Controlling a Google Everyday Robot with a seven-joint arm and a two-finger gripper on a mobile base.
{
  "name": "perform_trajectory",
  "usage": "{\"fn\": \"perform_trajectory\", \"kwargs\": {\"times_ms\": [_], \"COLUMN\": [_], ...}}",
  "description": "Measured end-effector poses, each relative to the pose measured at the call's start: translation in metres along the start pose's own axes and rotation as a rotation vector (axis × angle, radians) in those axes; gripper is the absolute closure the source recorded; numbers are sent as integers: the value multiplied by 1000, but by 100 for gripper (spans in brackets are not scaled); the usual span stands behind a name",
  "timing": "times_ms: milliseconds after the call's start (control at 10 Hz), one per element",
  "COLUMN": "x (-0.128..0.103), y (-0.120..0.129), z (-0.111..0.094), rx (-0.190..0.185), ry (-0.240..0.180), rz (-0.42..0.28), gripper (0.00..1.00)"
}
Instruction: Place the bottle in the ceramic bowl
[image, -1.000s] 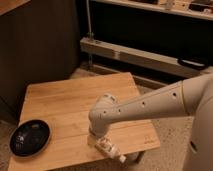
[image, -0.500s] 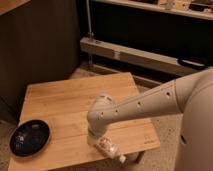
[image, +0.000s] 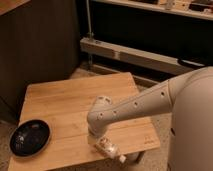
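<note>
The black ceramic bowl (image: 30, 137) sits empty on the front left corner of the wooden table (image: 70, 100). The whitish bottle (image: 109, 149) lies on its side at the table's front edge, its white cap pointing to the right and just past the edge. My gripper (image: 95, 135) is at the end of the white arm (image: 135, 105), low over the table and right at the bottle's left end. The wrist covers most of the gripper. The bottle is about one bowl width to the right of the bowl.
The table's front edge (image: 85, 162) runs just under the bottle. A metal rail and dark shelving (image: 135, 52) stand behind the table. A dark wall panel (image: 35, 45) is at the back left. My white body (image: 192, 125) fills the right side.
The arm's far end has shifted slightly at the right of the view. The gripper stays by the bottle, and the bottle and bowl have not visibly moved.
</note>
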Motion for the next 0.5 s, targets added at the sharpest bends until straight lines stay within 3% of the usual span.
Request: {"fn": "perform_trajectory", "kwargs": {"times_ms": [500], "x": [-4], "y": [-5], "z": [16], "rx": [-11], "ry": [44], "rz": [18], "gripper": [36]}}
